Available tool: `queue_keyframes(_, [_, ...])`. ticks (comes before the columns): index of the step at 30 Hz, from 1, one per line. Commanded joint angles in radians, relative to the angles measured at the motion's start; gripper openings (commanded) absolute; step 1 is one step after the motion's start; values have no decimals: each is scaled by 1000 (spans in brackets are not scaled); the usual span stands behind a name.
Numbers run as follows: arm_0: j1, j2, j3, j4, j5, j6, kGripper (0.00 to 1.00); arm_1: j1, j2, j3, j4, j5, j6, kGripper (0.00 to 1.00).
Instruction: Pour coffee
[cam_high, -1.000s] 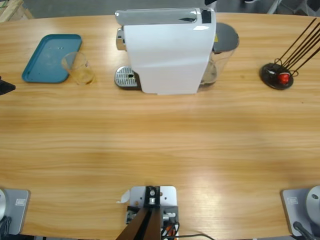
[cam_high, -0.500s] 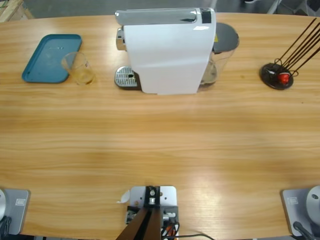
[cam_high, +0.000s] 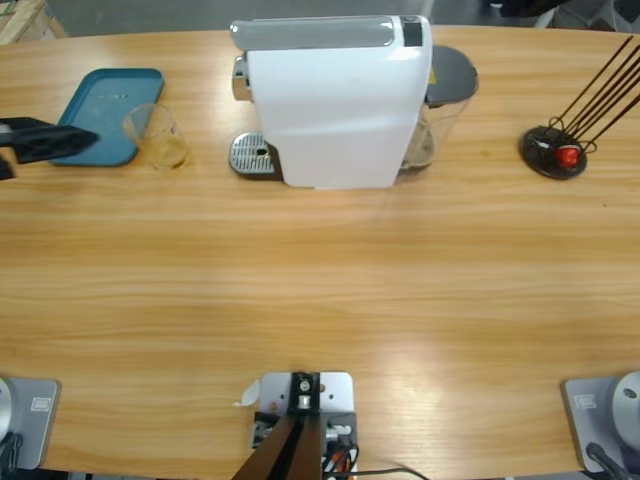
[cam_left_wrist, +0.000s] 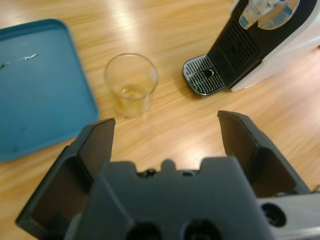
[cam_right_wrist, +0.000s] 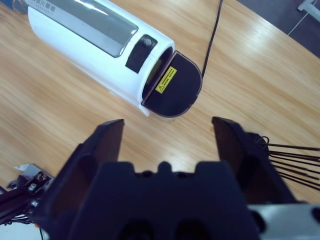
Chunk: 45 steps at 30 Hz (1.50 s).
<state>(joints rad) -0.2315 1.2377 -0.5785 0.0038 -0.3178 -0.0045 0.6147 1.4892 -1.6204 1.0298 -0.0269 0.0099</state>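
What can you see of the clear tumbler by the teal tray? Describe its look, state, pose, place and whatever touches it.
The clear tumbler is a small see-through cup with a faint yellowish tint, widest at the rim. It stands upright on the wooden table, mouth open, with no dark liquid showing inside. It sits just beside the teal tray, between that and the coffee machine's metal drip grate. The left gripper, jaws open, points at it without touching.

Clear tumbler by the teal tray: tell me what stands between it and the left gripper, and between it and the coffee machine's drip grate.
Nothing visible blocks either path. The open left gripper faces the small clear tumbler across bare wooden table. The flat teal tray lies beside it. Only bare wood separates the tumbler from the white coffee machine's silver drip grate.
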Motion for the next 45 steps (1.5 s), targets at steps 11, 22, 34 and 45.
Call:
queue_keyframes(11, [-20,278,95,-214,140,177,816,2,-72,131,-40,-18,-16,996])
queue_keyframes(22, [-23,455,95,-422,41,193,817,0,-84,169,-55,-18,-18,996])
queue_keyframes(34, [-23,602,98,-630,25,188,821,-1,-109,202,-66,-19,-18,996])
queue_keyframes(45, [-23,683,118,-739,39,182,812,-11,-118,218,-71,-19,-25,994])
